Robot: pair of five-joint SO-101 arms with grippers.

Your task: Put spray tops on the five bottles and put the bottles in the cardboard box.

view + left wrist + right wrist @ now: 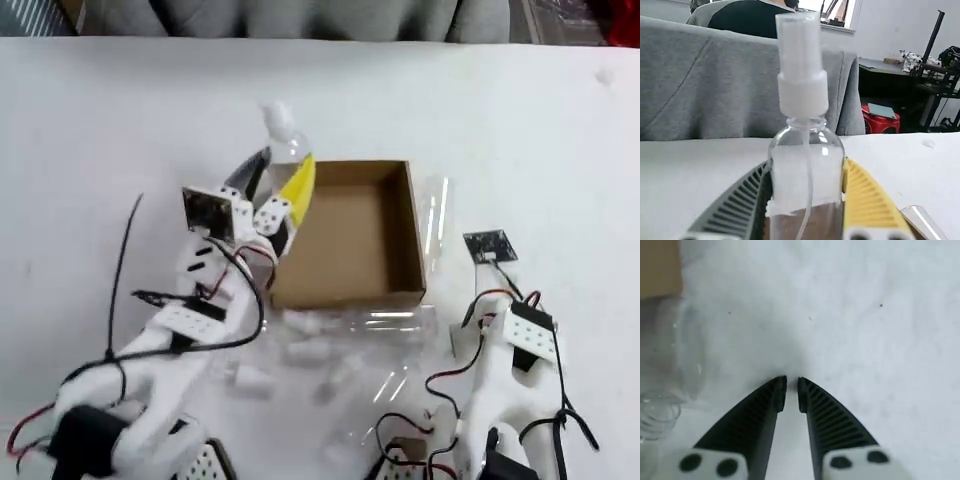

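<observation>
A clear bottle (807, 165) with a white spray top (801, 65) stands upright in my left gripper (807, 192), which is shut on its body between a grey and a yellow finger. From above, that bottle (285, 145) is held just beyond the far left corner of the open cardboard box (410, 230), outside it. My right gripper (791, 389) hangs shut over bare white table, holding nothing. Next to it lies a clear topless bottle (677, 350), with the box corner (660, 265) beyond.
More clear bottles lie on the table in front of the box (395, 322) and along its right side (432, 205). Several loose white spray tops (308, 350) are scattered near the front left. The right arm (515, 335) stands right of the box. Cables trail beside the left arm.
</observation>
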